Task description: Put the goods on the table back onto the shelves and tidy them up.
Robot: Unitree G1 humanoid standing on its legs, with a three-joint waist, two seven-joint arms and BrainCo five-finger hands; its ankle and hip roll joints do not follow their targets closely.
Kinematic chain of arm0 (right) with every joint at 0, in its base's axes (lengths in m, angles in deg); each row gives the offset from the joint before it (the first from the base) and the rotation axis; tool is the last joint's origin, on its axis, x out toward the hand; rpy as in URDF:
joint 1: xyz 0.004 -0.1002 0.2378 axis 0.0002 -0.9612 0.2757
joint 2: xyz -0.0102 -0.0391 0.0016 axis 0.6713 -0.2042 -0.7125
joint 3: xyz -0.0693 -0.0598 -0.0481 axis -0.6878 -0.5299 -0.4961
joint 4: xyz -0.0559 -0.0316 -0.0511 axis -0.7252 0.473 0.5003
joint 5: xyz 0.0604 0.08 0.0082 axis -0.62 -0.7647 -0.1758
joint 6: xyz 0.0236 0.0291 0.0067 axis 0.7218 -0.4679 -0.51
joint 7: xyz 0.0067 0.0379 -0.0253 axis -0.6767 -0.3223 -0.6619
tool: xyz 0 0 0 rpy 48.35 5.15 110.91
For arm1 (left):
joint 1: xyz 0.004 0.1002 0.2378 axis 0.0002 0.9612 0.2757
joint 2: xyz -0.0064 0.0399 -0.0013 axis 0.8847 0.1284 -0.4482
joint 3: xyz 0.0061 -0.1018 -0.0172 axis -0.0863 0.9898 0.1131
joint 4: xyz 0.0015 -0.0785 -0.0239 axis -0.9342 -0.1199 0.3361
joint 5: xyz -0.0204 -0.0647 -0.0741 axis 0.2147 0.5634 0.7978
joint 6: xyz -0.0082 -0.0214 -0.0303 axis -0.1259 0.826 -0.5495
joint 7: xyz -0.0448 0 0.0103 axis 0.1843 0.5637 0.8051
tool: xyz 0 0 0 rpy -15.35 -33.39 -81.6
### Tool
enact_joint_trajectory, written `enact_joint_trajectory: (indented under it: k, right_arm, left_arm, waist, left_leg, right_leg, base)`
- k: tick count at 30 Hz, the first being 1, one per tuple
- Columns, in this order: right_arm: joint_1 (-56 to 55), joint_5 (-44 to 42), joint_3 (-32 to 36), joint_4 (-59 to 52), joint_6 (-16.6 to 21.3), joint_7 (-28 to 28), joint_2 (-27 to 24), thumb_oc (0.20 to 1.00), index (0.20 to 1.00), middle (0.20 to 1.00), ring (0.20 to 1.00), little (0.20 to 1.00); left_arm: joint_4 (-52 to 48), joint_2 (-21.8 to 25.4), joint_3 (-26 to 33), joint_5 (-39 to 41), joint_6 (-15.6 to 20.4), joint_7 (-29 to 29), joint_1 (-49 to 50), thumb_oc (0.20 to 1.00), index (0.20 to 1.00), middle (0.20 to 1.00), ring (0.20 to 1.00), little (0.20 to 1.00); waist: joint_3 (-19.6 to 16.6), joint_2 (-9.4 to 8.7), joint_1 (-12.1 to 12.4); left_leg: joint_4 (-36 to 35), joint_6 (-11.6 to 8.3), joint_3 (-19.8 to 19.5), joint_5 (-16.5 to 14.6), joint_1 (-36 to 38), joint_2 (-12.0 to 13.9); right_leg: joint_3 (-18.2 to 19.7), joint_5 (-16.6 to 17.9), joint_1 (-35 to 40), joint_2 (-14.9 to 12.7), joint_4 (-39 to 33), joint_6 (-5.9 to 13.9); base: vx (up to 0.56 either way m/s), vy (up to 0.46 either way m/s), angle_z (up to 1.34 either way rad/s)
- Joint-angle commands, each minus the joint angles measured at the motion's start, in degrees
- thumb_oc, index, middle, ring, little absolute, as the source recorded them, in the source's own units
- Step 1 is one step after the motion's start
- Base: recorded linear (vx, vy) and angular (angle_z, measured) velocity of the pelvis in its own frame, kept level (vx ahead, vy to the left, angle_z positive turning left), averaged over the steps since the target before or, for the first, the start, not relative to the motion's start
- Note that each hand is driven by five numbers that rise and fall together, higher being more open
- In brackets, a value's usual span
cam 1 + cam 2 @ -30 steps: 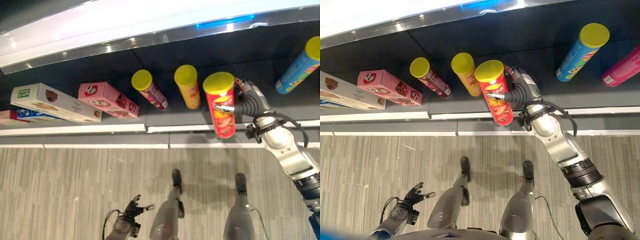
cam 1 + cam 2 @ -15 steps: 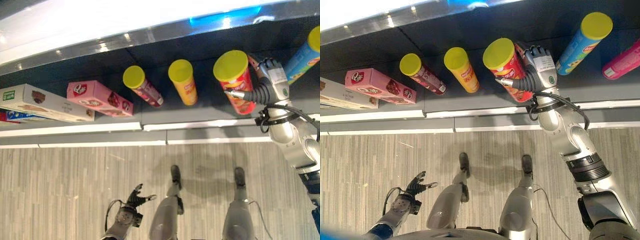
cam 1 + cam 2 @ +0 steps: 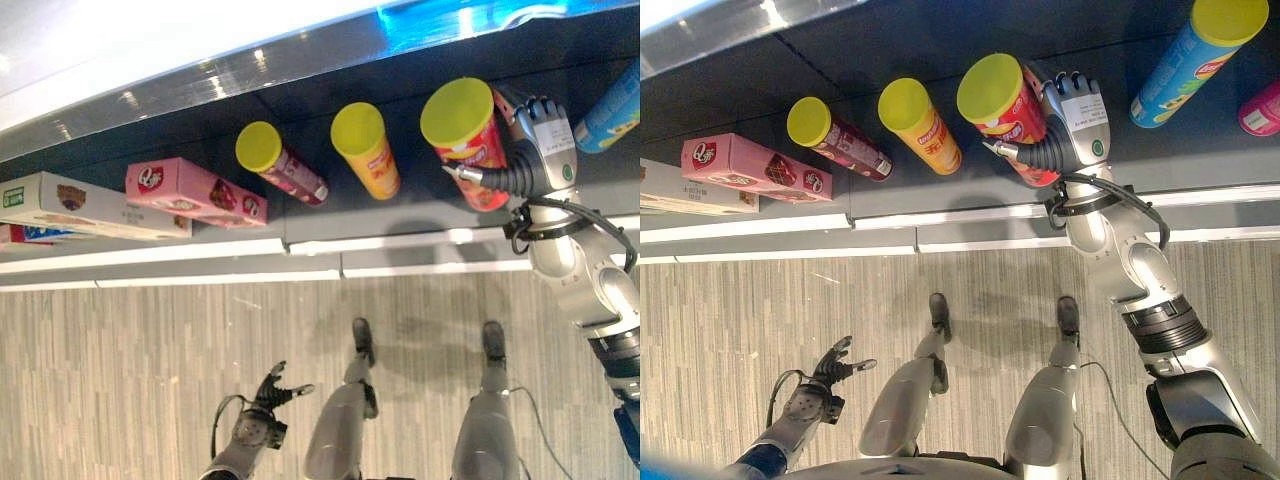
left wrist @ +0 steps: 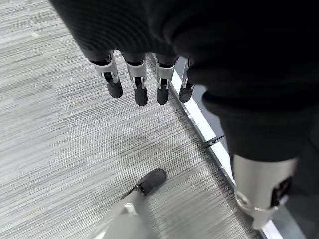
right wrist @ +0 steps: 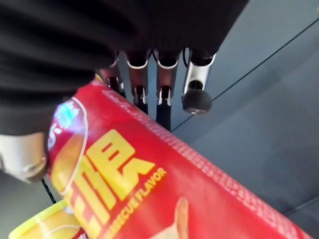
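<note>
Left hand (image 3: 262, 424) hangs low over floor, fingers relaxed, holding nothing, idle. On shelf (image 3: 400, 215) L to R: boxes (image 3: 190, 192), dark-red can (image 3: 285, 168), yellow can (image 3: 368, 152), upright in a row. Right hand (image 3: 1068, 130) wrapped round red can (image 3: 1005, 112), base tilted toward shelf, prob. to stand it next in line. Blue can (image 3: 1193, 52) further R.

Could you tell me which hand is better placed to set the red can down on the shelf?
The right hand: its fingers already grip the red can over the shelf. The left hand hangs open, low over the floor.
</note>
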Motion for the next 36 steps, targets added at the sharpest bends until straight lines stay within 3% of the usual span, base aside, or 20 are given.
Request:
enact_joint_trajectory:
  k: [1,19,36]
  right_arm:
    - [4.85,1.82,0.92,-2.46,1.74,4.12,-1.16,0.200,0.200,0.200,0.200,0.200]
    - [4.71,3.04,-1.27,0.39,0.91,5.26,0.27,0.200,0.200,0.200,0.200,0.200]
    - [4.38,3.29,-4.14,2.36,0.90,5.33,1.42,0.200,0.200,0.200,0.200,0.200]
  left_arm:
    - [3.42,3.07,-1.79,2.54,-0.02,1.86,-2.60,1.000,1.000,1.000,1.000,1.000]
    - [-1.32,2.13,-7.03,0.55,1.16,2.69,-8.39,1.000,1.000,1.000,1.000,1.000]
    - [0.12,1.51,-6.40,1.20,1.33,3.54,-8.48,1.000,1.000,1.000,1.000,1.000]
  waist:
    - [-3.22,-2.57,2.22]
    - [-1.85,-3.14,1.87]
    - [-1.30,-3.24,1.93]
  left_leg:
    - [0.28,-2.75,-1.13,-6.07,2.50,2.72]
    - [0.28,-2.83,-1.31,-6.08,-0.20,2.41]
    - [0.28,-3.04,-1.51,-5.70,-1.57,2.35]
  right_leg:
    - [2.10,-2.35,-6.89,-0.37,4.14,-2.52]
    - [2.53,-1.48,-9.74,-0.25,3.60,-2.19]
    - [2.34,-1.20,-11.14,-0.09,3.74,-2.09]
  base:
    - [0.02,-0.002,0.06]
    - [0.00,-0.001,0.01]
    - [0.00,0.000,0.00]
